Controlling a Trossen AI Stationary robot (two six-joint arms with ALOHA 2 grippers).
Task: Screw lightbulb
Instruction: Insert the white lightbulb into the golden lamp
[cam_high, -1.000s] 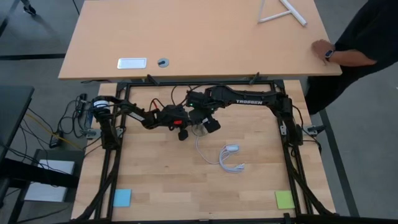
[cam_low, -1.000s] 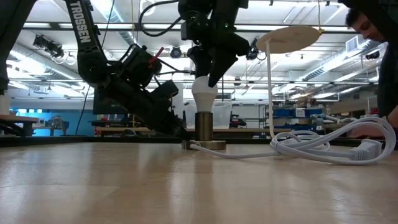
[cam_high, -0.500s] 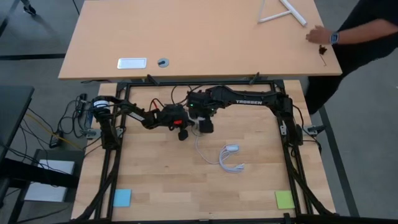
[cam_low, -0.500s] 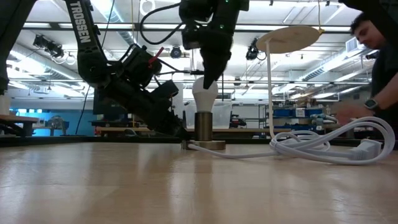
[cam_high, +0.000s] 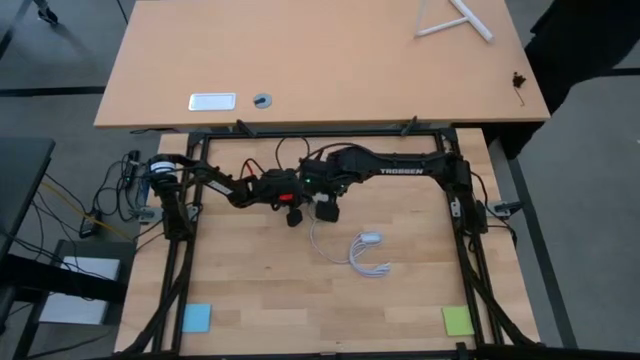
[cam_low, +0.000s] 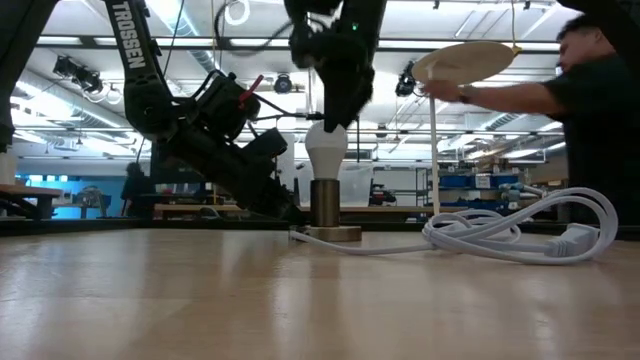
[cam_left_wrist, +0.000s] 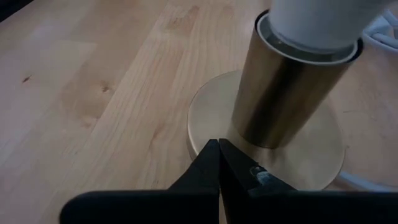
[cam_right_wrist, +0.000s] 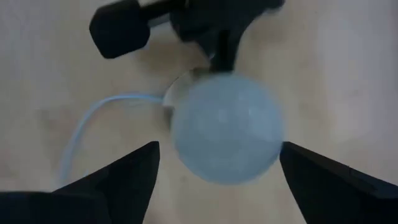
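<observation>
We see the right pincer (cam_right_wrist: 214, 163) released, its fingers standing clear on either side of the lightbulb (cam_low: 326, 152), which sits upright in the socket (cam_left_wrist: 291, 93). The left pincer (cam_left_wrist: 219, 163), clenched, pins the socket's base to the surface (cam_high: 260, 280). Tightening turns probably remain.

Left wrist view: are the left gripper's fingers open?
No, the left gripper has its fingers pressed together, tips on the socket base plate.

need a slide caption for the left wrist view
Shut left gripper pressing on round brass socket base, white frosted lightbulb seated in its upright sleeve.
</observation>
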